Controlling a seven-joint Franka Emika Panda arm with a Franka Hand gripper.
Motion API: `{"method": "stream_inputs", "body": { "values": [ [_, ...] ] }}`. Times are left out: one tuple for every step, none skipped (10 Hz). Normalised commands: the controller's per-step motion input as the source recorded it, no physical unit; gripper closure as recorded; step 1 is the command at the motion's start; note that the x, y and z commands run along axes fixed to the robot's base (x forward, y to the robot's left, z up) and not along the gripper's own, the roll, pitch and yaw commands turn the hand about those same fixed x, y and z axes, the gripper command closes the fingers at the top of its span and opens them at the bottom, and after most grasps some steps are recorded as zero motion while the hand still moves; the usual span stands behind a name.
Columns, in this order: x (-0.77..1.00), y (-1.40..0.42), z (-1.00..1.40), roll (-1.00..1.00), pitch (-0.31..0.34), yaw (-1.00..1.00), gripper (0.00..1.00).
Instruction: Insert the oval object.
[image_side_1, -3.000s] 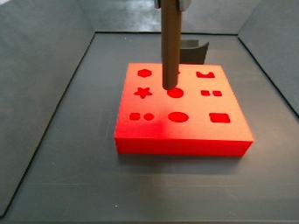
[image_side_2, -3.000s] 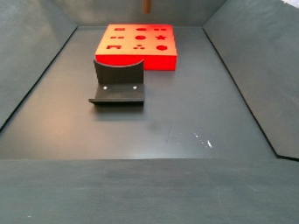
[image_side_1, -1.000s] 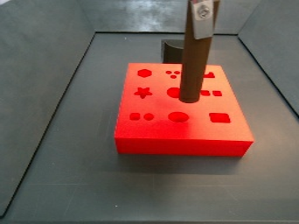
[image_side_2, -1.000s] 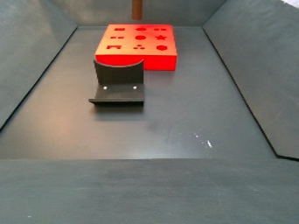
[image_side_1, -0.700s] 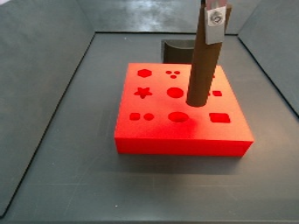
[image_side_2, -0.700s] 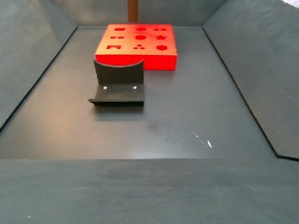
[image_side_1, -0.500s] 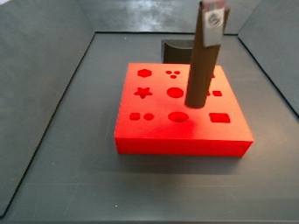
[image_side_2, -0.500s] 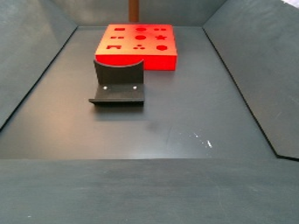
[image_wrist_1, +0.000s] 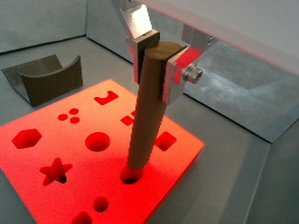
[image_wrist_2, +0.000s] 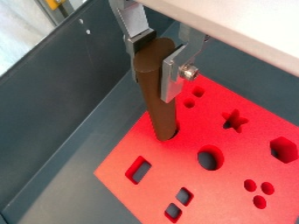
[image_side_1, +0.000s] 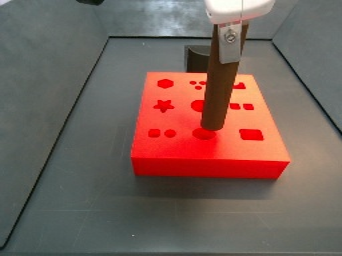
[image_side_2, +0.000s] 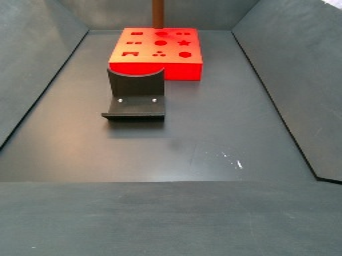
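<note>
My gripper (image_side_1: 229, 38) is shut on the top of the oval object (image_side_1: 217, 90), a long brown peg held upright; both wrist views show the grip (image_wrist_1: 158, 68) (image_wrist_2: 156, 63). The peg's lower end sits at the mouth of the oval hole near the front middle of the red block (image_side_1: 174, 152). In a wrist view the peg (image_wrist_1: 145, 114) ends right at a dark hole in the block (image_wrist_1: 47, 150). In a side view only the peg (image_side_2: 158, 11) shows above the block (image_side_2: 139, 69); the gripper is out of frame.
The red block (image_wrist_2: 222, 188) carries several other shaped holes: star, circle, hexagon, squares. A dark grey curved block (image_side_2: 134, 101) stands in front of it in a side view, and behind it in another (image_side_1: 199, 54). Grey bin walls (image_wrist_2: 70, 96) surround the dark floor.
The gripper has carried the peg from over the block's middle toward the front middle and lowered it, so that its lower end now meets the oval hole.
</note>
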Motion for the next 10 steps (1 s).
{"method": "stream_inputs", "body": {
  "values": [
    [0.02,0.0,0.0,0.0,0.0,0.0,1.0],
    [-0.01,0.0,-0.28,0.0,-0.014,-0.01,1.0],
    [0.0,0.0,-0.33,0.0,-0.02,0.0,1.0],
    [-0.01,0.0,-0.33,0.0,-0.021,-0.01,1.0],
    [0.0,0.0,-0.3,0.0,-0.034,0.0,1.0],
    [0.09,-0.1,-0.17,0.0,0.0,0.0,1.0],
    [0.02,0.0,-0.18,0.0,0.0,0.0,1.0],
    [0.0,0.0,-0.14,0.0,0.0,0.0,1.0],
    [-0.06,-0.07,-0.06,0.06,0.0,0.0,1.0],
    [-0.39,0.0,-0.09,-0.01,-0.054,-0.02,1.0]
  ]
}}
